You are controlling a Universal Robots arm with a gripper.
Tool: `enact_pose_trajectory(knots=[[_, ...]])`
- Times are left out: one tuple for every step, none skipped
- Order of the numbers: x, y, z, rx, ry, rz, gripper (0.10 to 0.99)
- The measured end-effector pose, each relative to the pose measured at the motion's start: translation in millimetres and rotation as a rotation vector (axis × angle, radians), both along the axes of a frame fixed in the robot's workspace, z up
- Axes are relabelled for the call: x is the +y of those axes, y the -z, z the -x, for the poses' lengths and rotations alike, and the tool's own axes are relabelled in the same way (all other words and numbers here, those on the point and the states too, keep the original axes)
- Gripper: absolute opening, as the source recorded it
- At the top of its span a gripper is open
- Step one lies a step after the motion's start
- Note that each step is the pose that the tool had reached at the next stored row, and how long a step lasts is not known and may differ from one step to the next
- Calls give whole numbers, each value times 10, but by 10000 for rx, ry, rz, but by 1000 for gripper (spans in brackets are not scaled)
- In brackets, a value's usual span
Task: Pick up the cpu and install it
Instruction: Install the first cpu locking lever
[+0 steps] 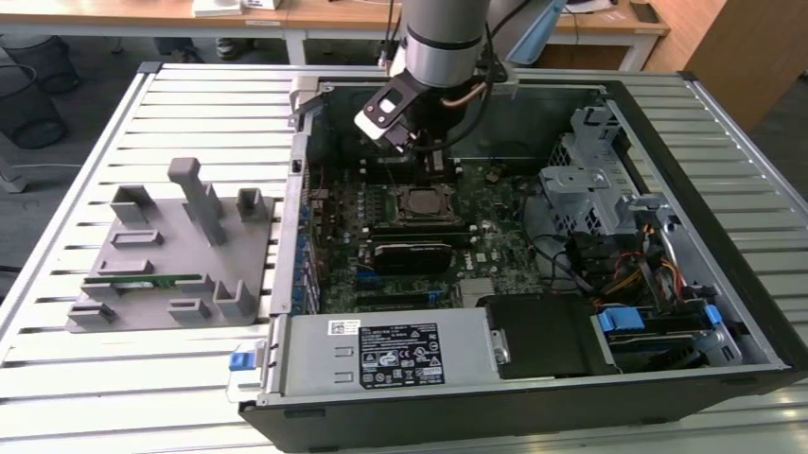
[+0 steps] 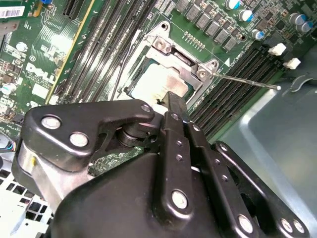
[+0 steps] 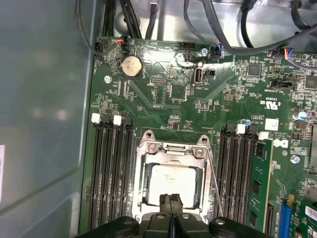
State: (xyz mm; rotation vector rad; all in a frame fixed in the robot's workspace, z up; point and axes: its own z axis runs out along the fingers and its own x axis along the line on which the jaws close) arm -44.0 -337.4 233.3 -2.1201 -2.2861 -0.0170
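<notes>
- One small square silvery-white cpu [image 3: 172, 183] lies flat inside your motherboard's metal-framed socket [image 3: 143, 171] — seated.
- Your black gripper [image 3: 172, 202] hovers at its edge, fingers [image 2: 174, 106] pressed together — pinching nothing.

Silvery-white cpu [image 3: 171, 182], green motherboard [image 3: 188, 109]

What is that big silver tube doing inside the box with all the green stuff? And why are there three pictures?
The silver tube is a robot arm. The box is an open computer case, and the green stuff is its main board. One picture comes from a camera looking at the whole table. The other two come from cameras riding on the arm, looking down past its black claw. The claw's fingers are shut together, right over the cpu, a pale square chip lying in its metal socket. A grey holder stands beside the case.
</notes>
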Motion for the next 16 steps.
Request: enact_pose_trajectory(knots=[[0,-16,0,0,0,-1,106],[0,-33,0,-1,0,0,106],[0,-50,0,0,0,0,106],[0,-65,0,1,0,1,106],[0,-79,0,0,0,0,106],[0,-95,0,0,0,-1,106],[0,-113,0,0,0,0,106],[0,-132,0,1,0,2,106],[0,-149,0,0,0,1,106],[0,-163,0,0,-1,0,106],[0,-174,0,0,-1,0,106],[0,-181,0,0,-3,0,106],[0,-187,0,0,-7,1,106],[0,-187,0,-1,-17,-2,106],[0,-187,0,-1,-73,-2,106],[0,-187,0,-1,-222,-1,106]])
